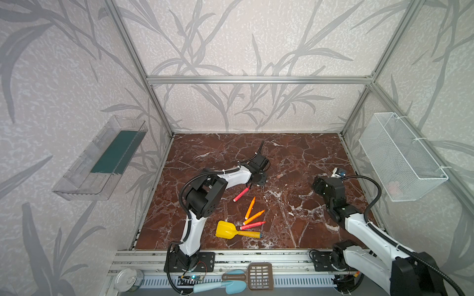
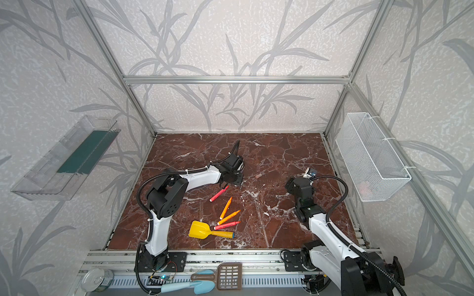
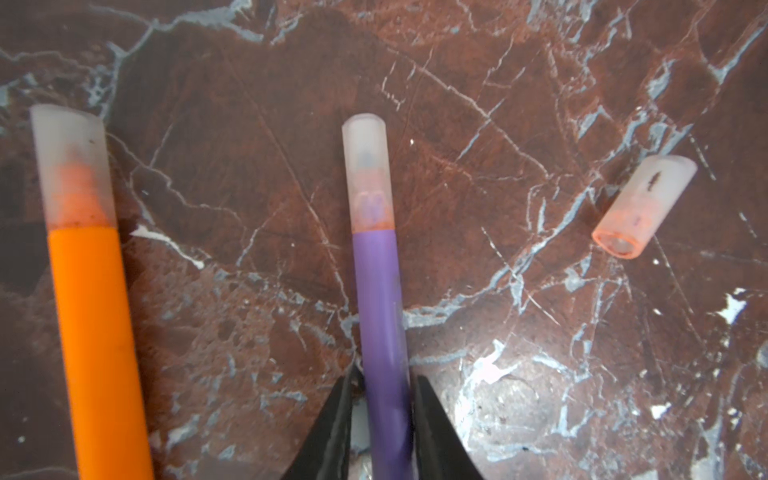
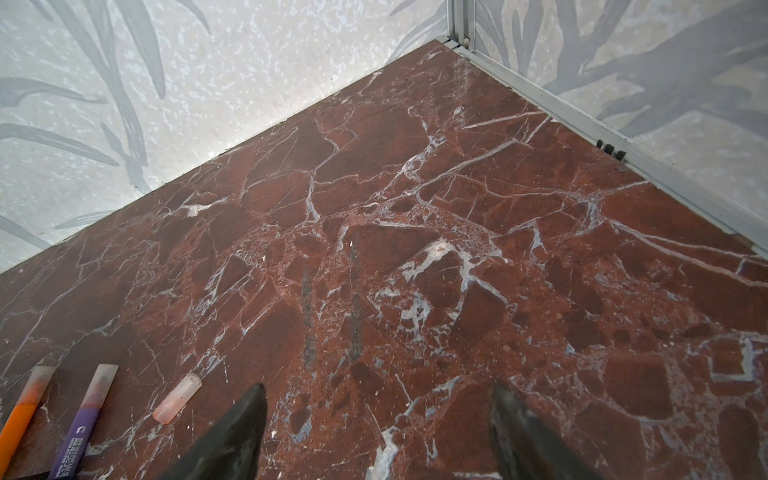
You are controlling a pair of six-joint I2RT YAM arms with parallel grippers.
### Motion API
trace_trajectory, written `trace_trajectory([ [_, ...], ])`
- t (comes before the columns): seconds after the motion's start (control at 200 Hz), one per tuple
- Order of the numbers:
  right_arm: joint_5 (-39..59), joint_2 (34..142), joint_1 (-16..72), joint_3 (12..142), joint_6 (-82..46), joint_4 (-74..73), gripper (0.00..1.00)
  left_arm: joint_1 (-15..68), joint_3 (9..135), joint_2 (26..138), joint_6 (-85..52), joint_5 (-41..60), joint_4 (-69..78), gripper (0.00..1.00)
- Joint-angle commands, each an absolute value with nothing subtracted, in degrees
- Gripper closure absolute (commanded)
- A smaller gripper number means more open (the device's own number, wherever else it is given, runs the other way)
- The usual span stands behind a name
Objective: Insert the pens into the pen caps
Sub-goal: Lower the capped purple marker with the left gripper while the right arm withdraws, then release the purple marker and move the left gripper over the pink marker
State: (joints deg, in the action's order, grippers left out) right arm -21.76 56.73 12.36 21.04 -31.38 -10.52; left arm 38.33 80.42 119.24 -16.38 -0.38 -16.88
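Two pens capped and flat on the table [image 4: 457, 208]: orange pen [image 3: 95, 332] and, beside it, purple pen [image 3: 380, 311], flanked closely by the narrow-set jaws of the left gripper [image 3: 386, 374]; gripping or clear of it, not discernible. Right gripper [image 4: 378, 388] wide, empty, over bare table. One loose cap [image 3: 640, 208] near the purple pen. For a clean release: spread fully, then lift straight up, avoiding any roll toward the uncapped pens [image 1: 250, 207].
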Motion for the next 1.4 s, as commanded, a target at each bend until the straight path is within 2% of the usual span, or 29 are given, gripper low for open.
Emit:
trace_trajectory([
  [0.0, -21.72, 55.46, 12.22, 20.22, -30.68, -11.88, 0.18, 37.8, 80.88, 118.45, -15.78, -0.44, -18.55, 0.7],
  [0.1, -22.03, 56.17, 12.22, 20.26, -30.55, -12.84, 0.18, 37.88, 77.57, 114.3, -13.24, 2.15, -16.31, 0.62],
  [0.19, -21.92, 57.74, 12.21, 21.05, -30.17, -13.55, 0.18, 38.13, 72.49, 108.21, -11.61, 2.87, -13.82, 0.48],
  [0.29, -22.13, 58.75, 12.22, 22.23, -30.06, -12.18, 0.18, 38.24, 63.92, 99.68, -11.46, 2.82, -9.48, 0.43],
  [0.58, -21.81, 53.05, 12.22, 17.37, -29.58, -16.5, 0.18, 41.12, 35.42, 72.37, -18.22, -1.58, -0.82, 0.43],
  [0.67, -21.15, 52.95, 12.19, 17.31, -29.41, -16.53, 0.18, 41.22, 32.64, 62.93, -22.59, -3.02, -5.2, 0.43],
  [0.79, -19.66, 54.36, 12.22, 18.58, -28.91, -15.44, 0.18, 41.4, 25.54, 52.38, -27.39, -1.18, -3.37, 0.42],
  [0.975, -17.44, 56.42, 12.22, 20.37, -28.04, -13.95, 0.18, 41.42, 22.66, 40.76, -28.98, -3.67, -10.59, 0.41],
  [1.165, -15.31, 55.44, 12.22, 20.24, -27.49, -12.96, 0.18, 41.31, 20.53, 38.52, -29.43, -3.0, -9.68, 0.36],
  [1.394, -13.35, 54.04, 12.22, 18.98, -26.82, -14.31, 0.17, 41.35, 20.28, 50.9, -28.38, -1.13, -0.18, 0.37],
])
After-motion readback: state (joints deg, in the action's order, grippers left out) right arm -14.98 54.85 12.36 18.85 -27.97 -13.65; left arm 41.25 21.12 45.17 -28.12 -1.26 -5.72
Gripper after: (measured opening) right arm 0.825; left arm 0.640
